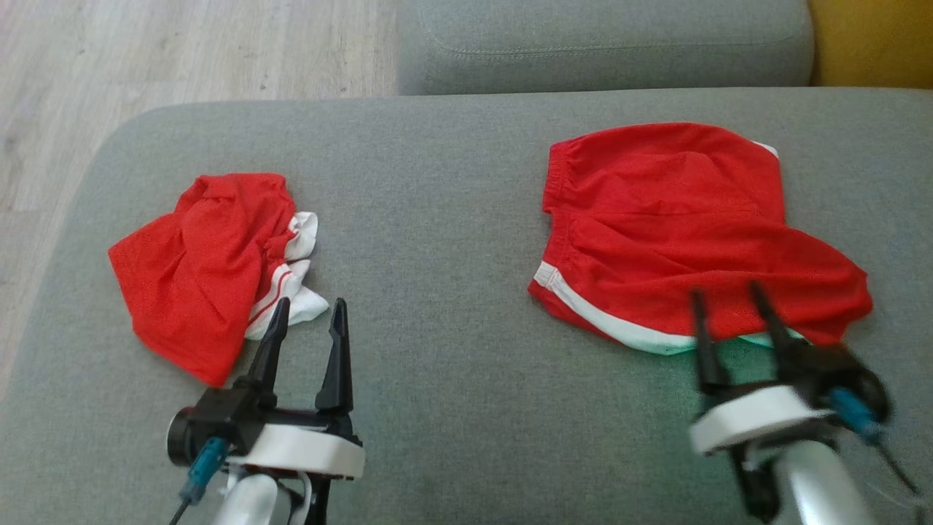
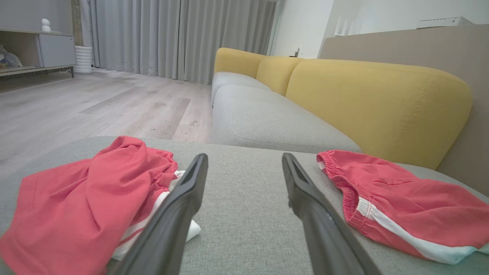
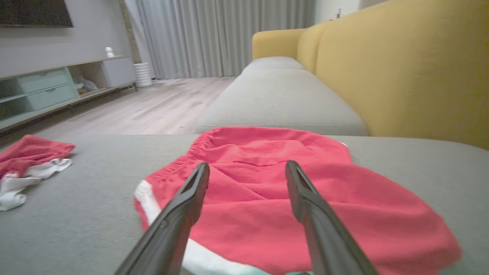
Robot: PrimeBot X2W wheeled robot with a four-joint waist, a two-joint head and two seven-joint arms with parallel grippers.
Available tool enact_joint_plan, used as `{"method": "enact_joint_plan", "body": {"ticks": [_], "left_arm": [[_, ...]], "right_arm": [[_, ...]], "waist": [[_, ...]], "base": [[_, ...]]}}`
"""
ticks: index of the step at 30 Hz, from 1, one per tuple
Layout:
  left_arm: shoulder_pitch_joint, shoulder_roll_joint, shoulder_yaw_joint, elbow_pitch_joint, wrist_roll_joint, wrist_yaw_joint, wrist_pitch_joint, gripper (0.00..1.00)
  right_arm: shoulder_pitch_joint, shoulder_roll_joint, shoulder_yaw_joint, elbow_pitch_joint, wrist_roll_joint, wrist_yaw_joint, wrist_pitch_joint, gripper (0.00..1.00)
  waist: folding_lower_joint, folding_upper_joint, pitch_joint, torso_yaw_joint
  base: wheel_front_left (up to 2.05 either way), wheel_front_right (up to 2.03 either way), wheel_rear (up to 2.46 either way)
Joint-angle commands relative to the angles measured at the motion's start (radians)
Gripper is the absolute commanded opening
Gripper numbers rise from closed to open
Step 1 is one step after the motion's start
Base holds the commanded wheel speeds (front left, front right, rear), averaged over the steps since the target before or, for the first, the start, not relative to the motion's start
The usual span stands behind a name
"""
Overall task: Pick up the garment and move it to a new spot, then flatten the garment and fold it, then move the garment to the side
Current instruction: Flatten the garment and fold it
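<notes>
Two red garments with white stripes lie on the grey sofa seat (image 1: 437,219). One garment (image 1: 678,219) is spread fairly flat on the right, its white-striped edge toward me. My right gripper (image 1: 725,292) hovers open at its near edge, holding nothing; in the right wrist view this garment (image 3: 382,214) lies under and beyond the open gripper (image 3: 247,164). The other garment (image 1: 197,255) is crumpled on the left. My left gripper (image 1: 310,306) stands open just right of it, empty; the left wrist view shows the gripper (image 2: 244,156) between the crumpled garment (image 2: 76,198) and the flat one (image 2: 401,191).
A second grey seat cushion (image 1: 605,44) lies beyond the one I work on. The yellow backrest (image 2: 382,103) runs along the right side. Wooden floor (image 1: 146,58) lies off the seat's left and far-left edges.
</notes>
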Motion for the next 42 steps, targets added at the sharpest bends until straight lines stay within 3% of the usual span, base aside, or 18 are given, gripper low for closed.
{"method": "enact_joint_plan", "body": {"ticks": [1,6,11,17,25,26,27,28,40,41,42], "left_arm": [[-0.025,0.001,0.031,-0.03,0.013,-0.007,-0.01,1.0],[-0.043,0.001,0.019,-0.029,0.016,-0.013,-0.009,1.0],[-0.067,0.001,0.008,-0.024,0.02,-0.016,-0.008,1.0],[-0.084,-0.005,-0.005,-0.014,0.015,-0.022,-0.009,1.0],[-0.108,-0.01,-0.013,-0.001,0.014,-0.029,-0.009,1.0],[-0.108,-0.01,-0.012,0.0,0.014,-0.029,-0.009,1.0],[-0.109,-0.011,-0.012,0.001,0.015,-0.03,-0.009,1.0],[-0.109,-0.011,-0.011,0.001,0.015,-0.03,-0.009,1.0],[-0.097,-0.015,0.0,-0.001,0.016,-0.026,-0.009,1.0],[-0.095,-0.015,0.001,0.001,0.017,-0.026,-0.009,1.0],[-0.094,-0.015,0.001,0.002,0.019,-0.026,-0.009,1.0]], "right_arm": [[-0.047,-0.005,0.078,-0.05,-0.008,-0.001,-0.011,1.0],[-0.107,-0.005,0.206,-0.052,-0.015,-0.001,0.037,1.0],[-0.185,-0.005,0.287,0.03,-0.038,-0.001,0.119,1.0],[-0.252,-0.005,0.289,0.164,-0.064,-0.001,0.184,1.0],[-0.336,-0.005,0.285,0.335,-0.077,-0.001,0.178,1.0],[-0.343,-0.005,0.294,0.343,-0.068,-0.001,0.17,0.78],[-0.348,-0.005,0.306,0.348,-0.057,-0.001,0.159,0.25],[-0.352,-0.005,0.325,0.35,-0.041,-0.001,0.147,0.0],[-0.381,-0.005,0.613,0.336,0.106,-0.001,0.116,0.0],[-0.386,-0.005,0.623,0.333,0.111,-0.001,0.111,0.8],[-0.386,-0.005,0.63,0.332,0.119,-0.001,0.109,1.0]], "waist": [[0.0,0.0,0.003,-0.001],[0.0,0.0,0.027,0.017],[0.0,0.0,0.067,0.058],[0.0,0.0,0.102,0.105],[0.0,0.0,0.127,0.151],[0.0,0.0,0.127,0.153],[0.0,0.0,0.126,0.154],[0.0,0.0,0.124,0.155],[0.0,0.0,0.101,0.124],[0.0,0.0,0.098,0.12],[0.0,0.0,0.094,0.116]], "base": [[0.0,0.0,0.0],[0.0,0.0,0.0],[0.0,0.0,0.0],[0.0,0.0,0.0],[0.0,0.0,0.0],[0.0,0.0,0.0],[0.0,0.0,0.0],[0.0,0.0,0.0],[0.0,0.0,0.0],[0.0,0.0,0.0],[0.0,0.0,0.0]]}}
